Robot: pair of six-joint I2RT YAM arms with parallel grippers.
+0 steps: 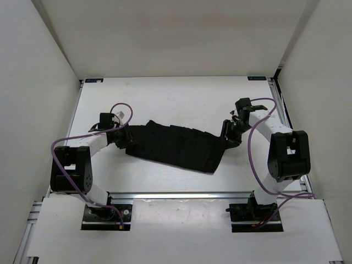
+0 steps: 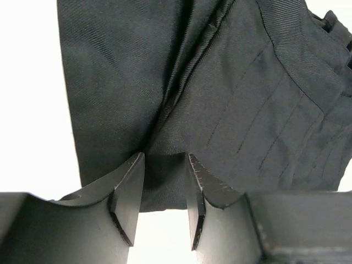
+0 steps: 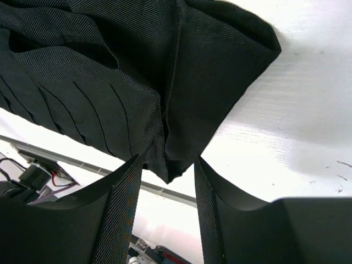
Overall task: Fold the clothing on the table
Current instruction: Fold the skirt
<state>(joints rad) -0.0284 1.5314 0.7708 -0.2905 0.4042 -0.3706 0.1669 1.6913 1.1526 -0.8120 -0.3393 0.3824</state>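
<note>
One clothing strip between left hand, right hand (purple cables alongside)

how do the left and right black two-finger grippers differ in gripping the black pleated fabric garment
Left gripper is closing on the black pleated garment at its left end, a straight edge. Right gripper is open around the right end, a pointed folded corner. Both have fabric between their jaws.

white table, 1 black pleated clothing across its middle, left to right
</note>
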